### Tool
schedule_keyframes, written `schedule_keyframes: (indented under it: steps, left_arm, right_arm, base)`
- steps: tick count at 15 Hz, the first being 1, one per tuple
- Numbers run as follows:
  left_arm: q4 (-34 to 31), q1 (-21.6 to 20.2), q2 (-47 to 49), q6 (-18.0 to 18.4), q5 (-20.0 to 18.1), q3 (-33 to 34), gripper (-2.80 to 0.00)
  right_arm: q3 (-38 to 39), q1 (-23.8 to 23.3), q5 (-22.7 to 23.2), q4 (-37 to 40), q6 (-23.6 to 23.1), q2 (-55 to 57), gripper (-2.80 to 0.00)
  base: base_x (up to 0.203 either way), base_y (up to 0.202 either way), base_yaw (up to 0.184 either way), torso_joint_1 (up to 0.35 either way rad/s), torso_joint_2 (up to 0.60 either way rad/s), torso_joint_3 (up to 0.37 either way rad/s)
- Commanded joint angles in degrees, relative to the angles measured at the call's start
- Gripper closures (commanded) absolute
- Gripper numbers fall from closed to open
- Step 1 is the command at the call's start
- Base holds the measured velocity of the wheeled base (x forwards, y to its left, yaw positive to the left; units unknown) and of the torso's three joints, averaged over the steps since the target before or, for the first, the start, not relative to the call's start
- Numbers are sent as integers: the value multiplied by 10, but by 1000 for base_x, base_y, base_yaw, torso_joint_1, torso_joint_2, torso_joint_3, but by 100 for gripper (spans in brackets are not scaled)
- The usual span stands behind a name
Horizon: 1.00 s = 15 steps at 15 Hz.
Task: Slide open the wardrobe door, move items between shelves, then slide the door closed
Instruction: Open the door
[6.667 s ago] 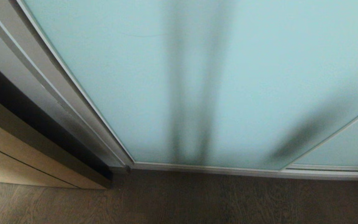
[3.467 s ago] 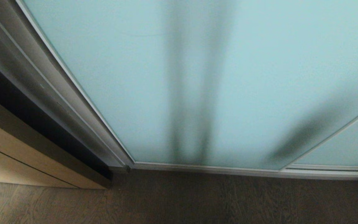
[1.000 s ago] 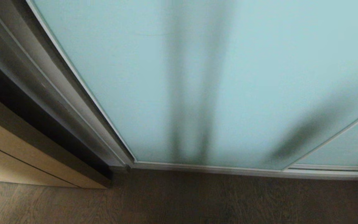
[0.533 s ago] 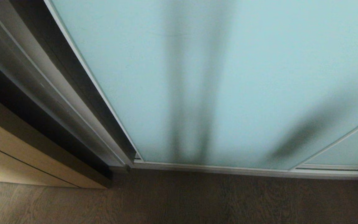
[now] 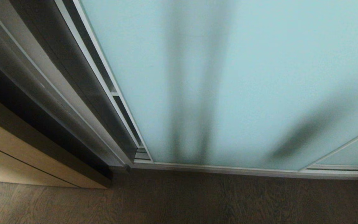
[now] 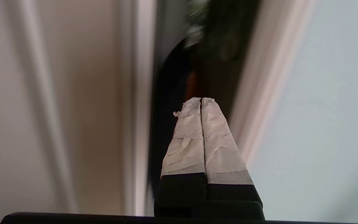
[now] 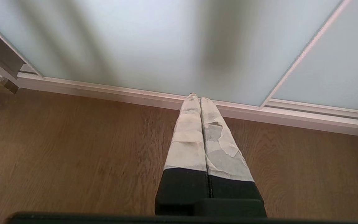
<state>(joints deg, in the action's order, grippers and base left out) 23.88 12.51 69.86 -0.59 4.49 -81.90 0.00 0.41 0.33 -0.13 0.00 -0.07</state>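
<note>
1. Where the head view begins at the left, a light wood panel [image 5: 14,158] meets the dark wood floor [image 5: 179,202], with a grey metal jamb [image 5: 42,84] rising beside it.
2. Right of the jamb, a narrow dark gap [image 5: 104,84] stands open beside the door's silver frame edge, and white shelf edges [image 5: 114,93] show inside it.
3. The door [image 5: 244,77], frosted blue-green glass, fills the rest of the view, its bottom rail on the track along the floor.
4. A 2nd glass panel [image 5: 350,152] overlaps it at the far right.
5. In the left wrist view, the left gripper [image 6: 201,101] has its 2 taped fingers pressed together with nothing between them, tips in front of the gap just beside the door's frame edge [image 6: 259,93]; contact cannot be told.
6. In the right wrist view, the right gripper [image 7: 196,97] points down at the floor [image 7: 73,149] near the bottom rail [image 7: 135,93], taped fingers pressed together, empty.
</note>
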Motion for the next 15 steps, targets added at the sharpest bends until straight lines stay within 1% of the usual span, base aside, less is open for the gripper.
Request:
schedule_keyframes:
  steps: [1, 3, 5, 8, 15]
  left_arm:
    - [-15, -2, 22, -3, 3, -9, 0]
    - [-26, -1, 59, -5, 2, -25, 0]
    - [-28, 2, 95, -7, -2, -63, 0]
    - [-29, 24, 143, -7, -17, -115, 0]
    - [-29, 82, 241, 0, -18, -200, 0]
  right_arm:
    - [0, 0, 0, 0, 0, 0, 0]
    - [0, 0, 0, 0, 0, 0, 0]
    - [0, 0, 0, 0, 0, 0, 0]
    - [0, 0, 0, 0, 0, 0, 0]
    - [0, 0, 0, 0, 0, 0, 0]
  base:
    - [0, 0, 0, 0, 0, 0]
    - [0, 0, 0, 0, 0, 0]
    - [0, 0, 0, 0, 0, 0]
    - [0, 0, 0, 0, 0, 0]
    - [0, 0, 0, 0, 0, 0]
